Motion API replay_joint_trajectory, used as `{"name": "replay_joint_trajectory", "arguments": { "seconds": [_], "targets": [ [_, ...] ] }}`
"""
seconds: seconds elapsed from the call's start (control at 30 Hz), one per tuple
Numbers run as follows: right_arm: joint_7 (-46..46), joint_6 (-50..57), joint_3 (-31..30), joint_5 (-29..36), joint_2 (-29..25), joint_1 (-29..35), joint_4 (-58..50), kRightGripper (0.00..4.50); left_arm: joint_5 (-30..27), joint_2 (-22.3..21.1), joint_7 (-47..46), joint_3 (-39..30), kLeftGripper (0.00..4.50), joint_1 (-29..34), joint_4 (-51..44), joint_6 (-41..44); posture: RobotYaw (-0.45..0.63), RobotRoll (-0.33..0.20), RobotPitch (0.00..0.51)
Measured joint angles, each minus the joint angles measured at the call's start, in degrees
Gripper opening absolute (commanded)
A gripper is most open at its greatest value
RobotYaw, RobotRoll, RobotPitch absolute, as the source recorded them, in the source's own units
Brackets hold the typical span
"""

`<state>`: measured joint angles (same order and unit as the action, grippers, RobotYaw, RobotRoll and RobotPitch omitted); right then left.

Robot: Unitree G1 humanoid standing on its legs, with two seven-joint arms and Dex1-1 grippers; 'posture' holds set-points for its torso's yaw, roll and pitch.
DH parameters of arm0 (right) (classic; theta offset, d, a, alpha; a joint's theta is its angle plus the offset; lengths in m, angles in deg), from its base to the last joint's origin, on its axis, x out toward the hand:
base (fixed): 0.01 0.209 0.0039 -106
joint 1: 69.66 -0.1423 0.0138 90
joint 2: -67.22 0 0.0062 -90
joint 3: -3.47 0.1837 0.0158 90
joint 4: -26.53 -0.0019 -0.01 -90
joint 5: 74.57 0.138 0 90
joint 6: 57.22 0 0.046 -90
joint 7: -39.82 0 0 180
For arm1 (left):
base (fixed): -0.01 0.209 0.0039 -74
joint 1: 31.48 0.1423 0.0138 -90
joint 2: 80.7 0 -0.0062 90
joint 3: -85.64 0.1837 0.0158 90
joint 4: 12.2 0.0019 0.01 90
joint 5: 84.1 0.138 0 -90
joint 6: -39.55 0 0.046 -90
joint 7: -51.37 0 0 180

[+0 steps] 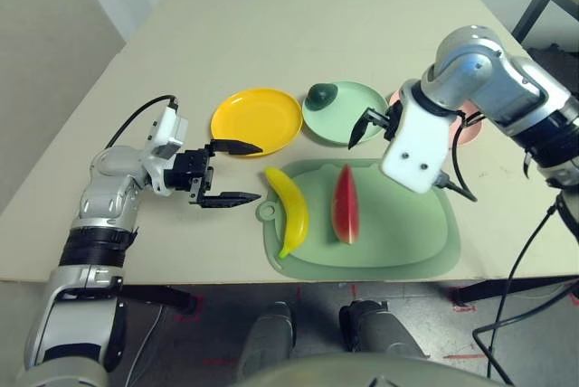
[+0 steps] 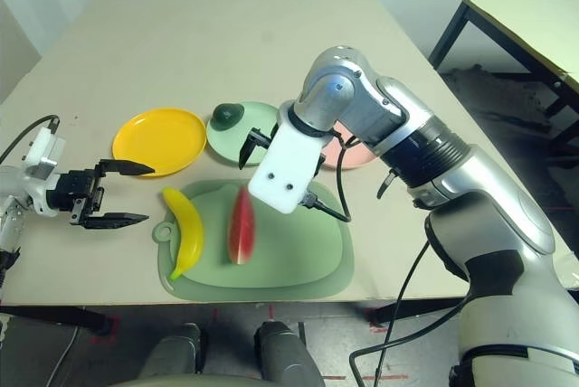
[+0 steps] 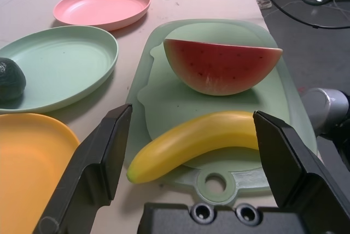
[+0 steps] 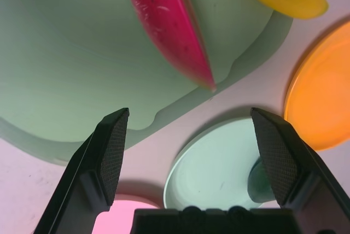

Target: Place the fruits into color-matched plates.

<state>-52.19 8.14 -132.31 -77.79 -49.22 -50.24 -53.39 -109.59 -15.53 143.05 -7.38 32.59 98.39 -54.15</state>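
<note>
The yellow banana [image 1: 289, 209] and the red watermelon wedge [image 1: 345, 204] lie side by side on the large green mat [image 1: 398, 233]. A dark green avocado [image 1: 321, 93] rests in the mint green plate [image 1: 353, 117]. To its left sits the yellow-orange plate [image 1: 256, 119], holding nothing. My right arm hides most of the pink plate [image 1: 470, 129]. My left gripper [image 1: 246, 172] is open, level with the table, just left of the banana and pointing at it. Open and holding nothing, my right gripper [image 1: 373, 125] hovers over the mint plate's near edge, above the wedge's far tip.
The mat's tab hole [image 1: 266, 212] points toward my left gripper. Bare table stretches beyond the plates. Another table [image 2: 525, 21] stands off to the right. Black cables [image 1: 534, 251] hang off my right arm past the table edge.
</note>
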Motion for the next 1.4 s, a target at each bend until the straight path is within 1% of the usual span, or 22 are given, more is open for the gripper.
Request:
{"name": "replay_joint_trajectory", "arguments": {
  "seconds": [0.1,0.27,0.4,0.67,0.9,1.13,1.4],
  "targets": [
    [0.0,0.0,-0.4,-0.2,0.6,0.5,-1.7,4.47,0.1,0.1,-0.1,0.0,4.50,0.0,0.1,0.0,0.00,0.000,0.103],
    [-0.2,-1.6,-0.6,-1.9,3.2,3.8,-3.0,4.47,0.2,0.1,-0.8,0.0,4.50,0.0,0.5,-0.1,0.01,0.000,0.107],
    [-0.2,-2.7,-0.6,-3.1,3.7,4.9,-3.2,4.47,0.2,0.1,-1.0,0.0,4.50,-0.1,0.5,-0.1,0.01,0.000,0.111],
    [-0.1,-4.7,-0.5,-7.8,8.0,6.3,-0.7,4.47,0.2,0.2,-1.9,0.0,4.50,-0.3,0.7,-0.6,0.01,0.000,0.112],
    [0.9,-3.5,-0.5,-11.6,10.8,9.6,0.1,4.47,0.3,0.3,-2.2,0.0,4.50,-0.3,0.7,-0.9,0.02,0.000,0.110],
    [1.1,-3.9,-0.5,-15.1,10.2,11.7,1.1,4.47,0.3,0.4,-2.5,0.0,4.50,-0.2,0.5,-1.7,0.02,0.000,0.111],
    [1.3,-4.2,-0.4,-15.6,11.0,13.6,1.3,4.47,0.3,0.4,-2.5,0.0,4.50,-0.2,0.7,-2.6,0.02,0.000,0.108]
  ]
}}
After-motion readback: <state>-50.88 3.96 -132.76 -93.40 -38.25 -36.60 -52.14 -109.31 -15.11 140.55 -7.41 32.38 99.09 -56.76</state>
